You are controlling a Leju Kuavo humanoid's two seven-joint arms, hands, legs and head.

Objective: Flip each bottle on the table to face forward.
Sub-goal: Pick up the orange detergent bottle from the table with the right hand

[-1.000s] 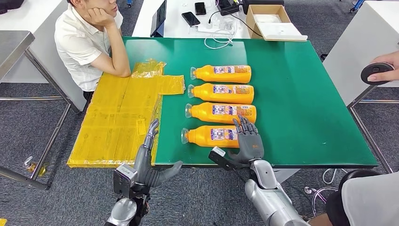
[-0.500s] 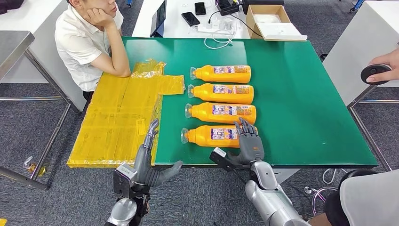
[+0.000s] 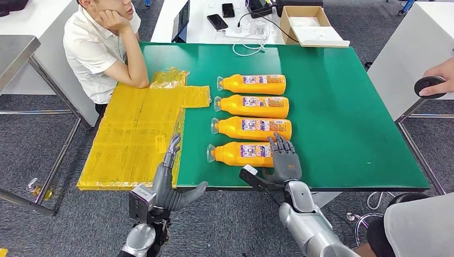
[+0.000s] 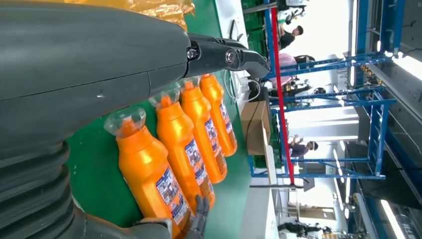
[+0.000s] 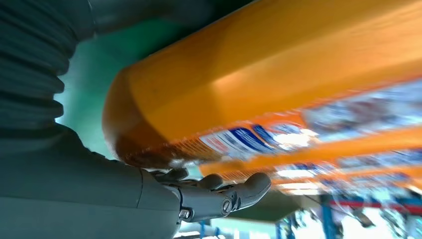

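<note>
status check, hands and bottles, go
Right hand over base end of nearest bottle, fingers spread, grip not confirmed. Left hand open at table edge. Four bottles lying in a row. Nothing blocking.

A green-topped table (image 3: 342, 107) carries four orange bottles (image 3: 251, 118) lying on their sides in a row, caps pointing toward the yellow plastic sheets (image 3: 140, 131). Those sheets lie left of the bottles and overhang the table's left edge. A white cable (image 3: 250, 45) rests at the far edge, beyond the bottles.
</note>
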